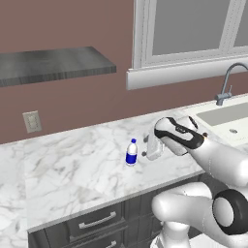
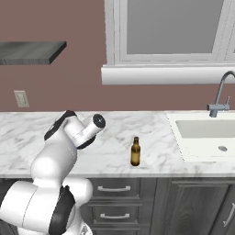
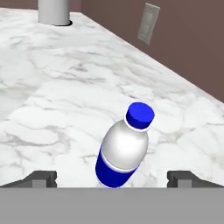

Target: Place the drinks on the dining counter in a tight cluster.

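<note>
Water bottle (image 3: pixel 124 148) framed by the wide-spread gripper (image 3: pixel 112 177).
It stands upright on the marble wall counter (image 1: pixel 72 169), ungripped; the beer bottle (image 2: pixel 135 151) is seen at the arm's 3 o'clock.

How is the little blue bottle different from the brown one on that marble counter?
The water bottle is pale and rounded with a blue label and cap; the beer bottle is slim, brown, long-necked. The gripper sits beside the water bottle, fingers open; the beer bottle stands alone, nearer the sink. Both stand upright.
</note>
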